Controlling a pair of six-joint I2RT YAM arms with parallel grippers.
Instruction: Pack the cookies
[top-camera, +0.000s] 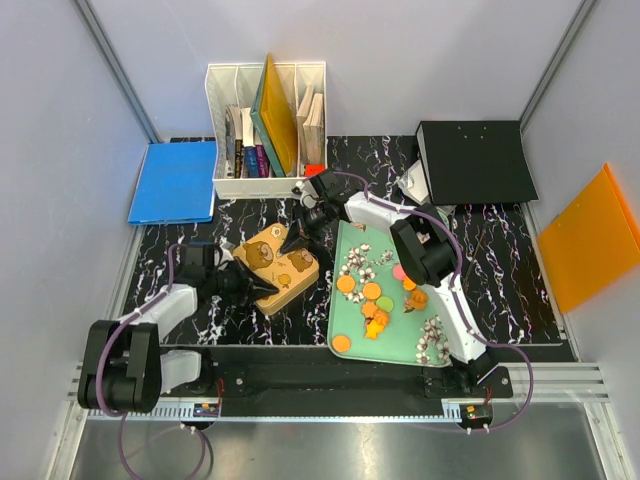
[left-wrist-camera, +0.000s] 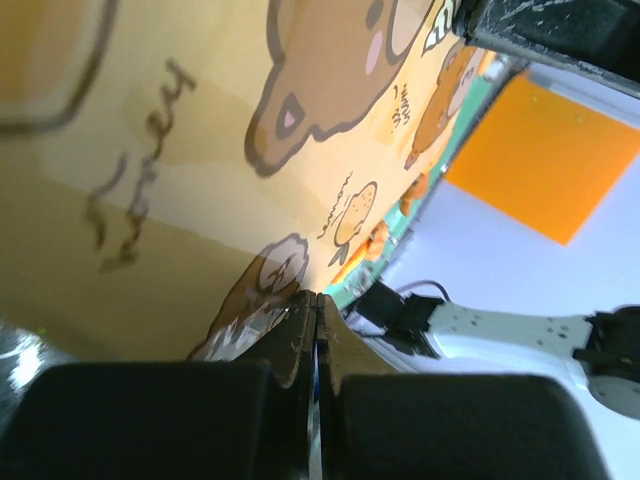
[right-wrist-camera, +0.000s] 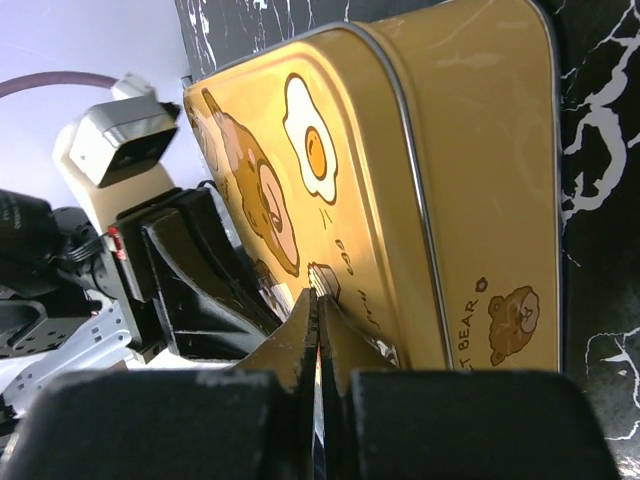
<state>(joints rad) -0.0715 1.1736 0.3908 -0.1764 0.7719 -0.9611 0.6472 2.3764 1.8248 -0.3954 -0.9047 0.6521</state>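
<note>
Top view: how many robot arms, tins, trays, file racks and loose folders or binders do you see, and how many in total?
Robot arms: 2, left arm and right arm
Yellow tin: 1
Green tray: 1
White file rack: 1
Loose folders or binders: 3, blue folder, black binder, orange folder
Total: 8

Cookies (top-camera: 372, 291) on tray (top-camera: 390, 346), tin (top-camera: 280, 262) leftward
</note>
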